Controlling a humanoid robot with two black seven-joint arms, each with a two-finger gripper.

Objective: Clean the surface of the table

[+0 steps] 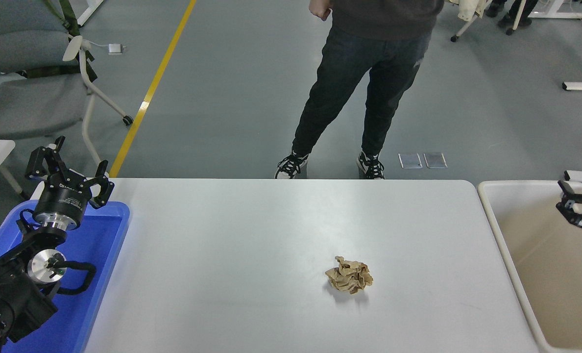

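Head view: the white desk fills the centre, a crumpled paper ball lower right. The right hand, barely in frame, grip unreadable, could nudge it away; the left hand is parked, fingers apart.

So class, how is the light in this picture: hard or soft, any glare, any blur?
Head view: soft, even light; the crumpled paper casts only a faint shadow on the table surface, which shows a mild sheen but no harsh glare. Sharp throughout; the right gripper is cut off by the picture's edge.
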